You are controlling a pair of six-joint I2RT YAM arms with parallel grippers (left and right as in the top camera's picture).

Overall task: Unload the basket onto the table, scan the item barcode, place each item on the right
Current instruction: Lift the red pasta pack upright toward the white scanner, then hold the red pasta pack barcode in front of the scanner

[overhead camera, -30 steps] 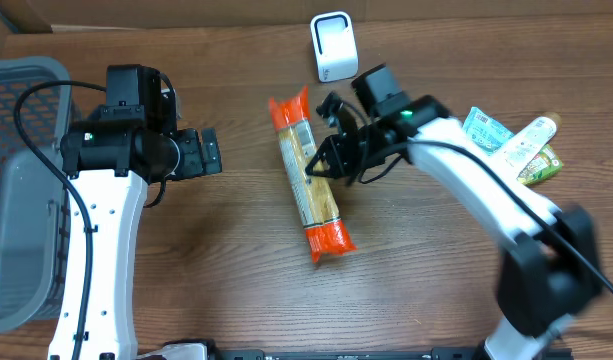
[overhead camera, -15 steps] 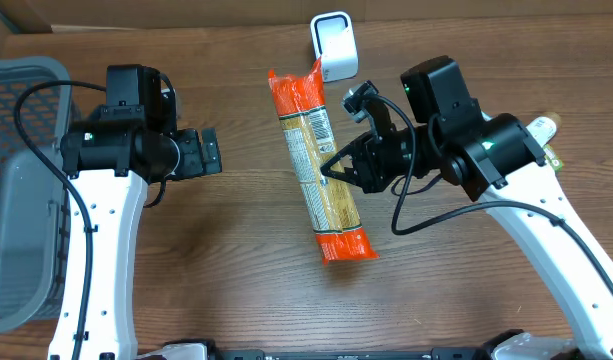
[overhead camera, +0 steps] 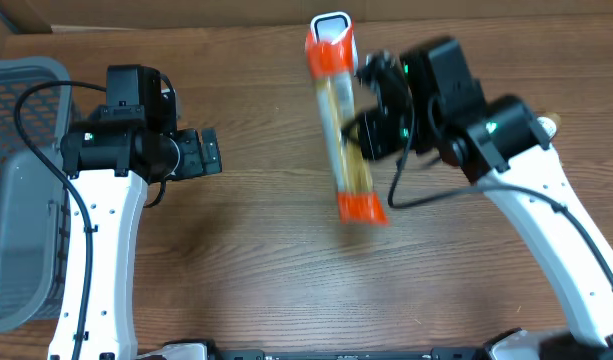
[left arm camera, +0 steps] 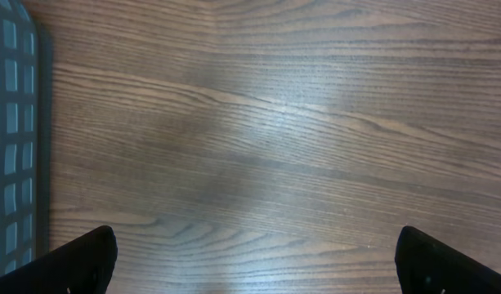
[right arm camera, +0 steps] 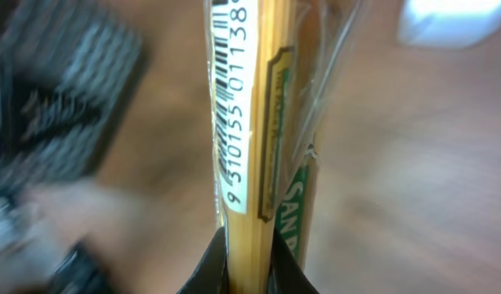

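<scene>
Clamped tight on the spaghetti packet [overhead camera: 344, 130], the right gripper [overhead camera: 362, 134] pinches it roughly mid-length. In the wrist view its two dark fingertips [right arm camera: 211, 269] squeeze the packet's narrow edge from either side.

The wooden table [overhead camera: 246, 280] fills the overhead view, with a grey mesh basket [overhead camera: 26, 72] at its far left edge. The left gripper [overhead camera: 208, 152] hovers well apart from the packet, jaws spread wide and holding nothing, with only bare wood beneath it.

The packet appears lifted off the table, lengthwise toward the back. Its upper orange end overlaps the small white scanner [overhead camera: 332, 18] in the overhead view. Whether they touch I cannot tell, as that end is blurred.

The packet looks long, slim and fairly light. The bundled strands make it stiff along its length, but they are brittle and would snap under a hard bend or a drop. The clear film is likely slick, so a one-point pinch could let it pivot or slide between the pads. A hold near the middle, as here, balances both ends best and leaves the label free.

The barcode [right arm camera: 231, 106] runs along a white strip on the side facing the wrist camera, just above the fingertips. That face probably needs turning toward the scanner.
</scene>
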